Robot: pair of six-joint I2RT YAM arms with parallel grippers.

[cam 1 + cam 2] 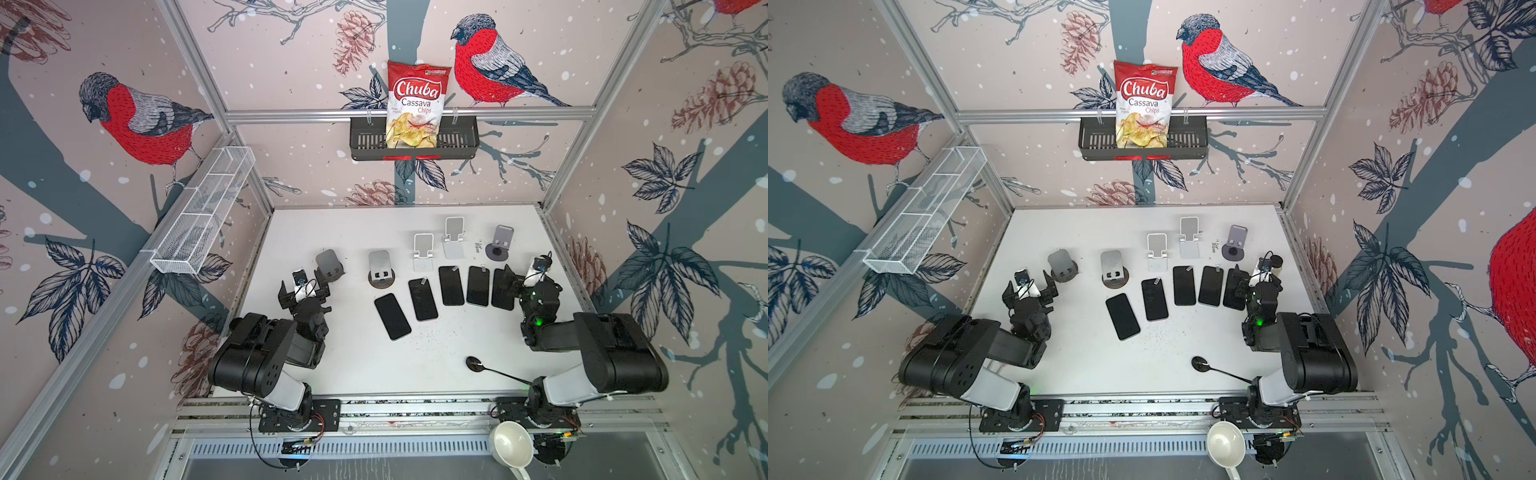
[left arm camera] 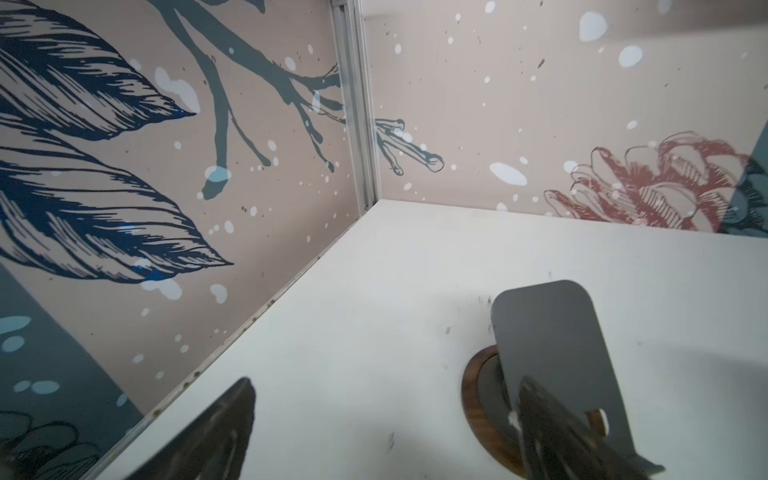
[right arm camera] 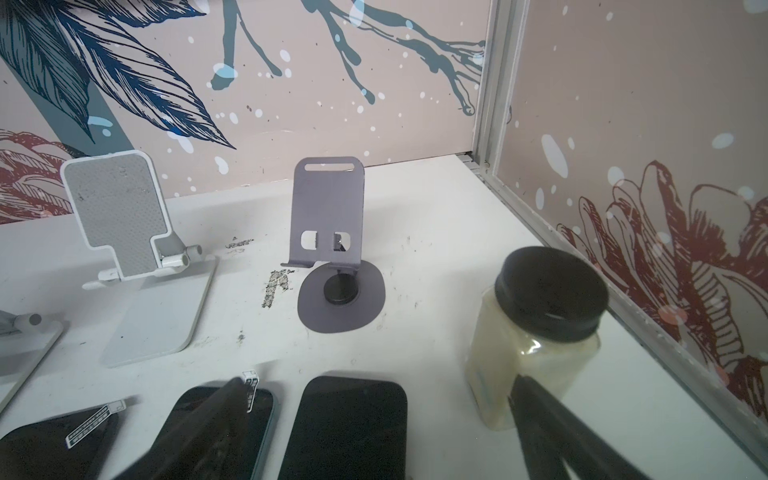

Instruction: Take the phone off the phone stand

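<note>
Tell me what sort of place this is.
Probably a robot test cell, not a home: two black robot arms bolted to a rail, a white tabletop boxed in by silver aluminium framing with bird-print panels, and black phones lined up before empty stands.

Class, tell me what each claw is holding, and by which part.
Nothing: the left claw and the right claw are both open and empty.

White bench (image 1: pixel 353 365); black-screened flat phones (image 1: pixel 392 316); lilac metal phone stand (image 3: pixel 328 216); white plastic stand (image 3: pixel 120 208) with grey dotted pad; grey metal stand (image 2: pixel 548 340) on brown wood-grain disc; pink walls (image 1: pixel 291 174) printed with red-breasted birds.
</note>
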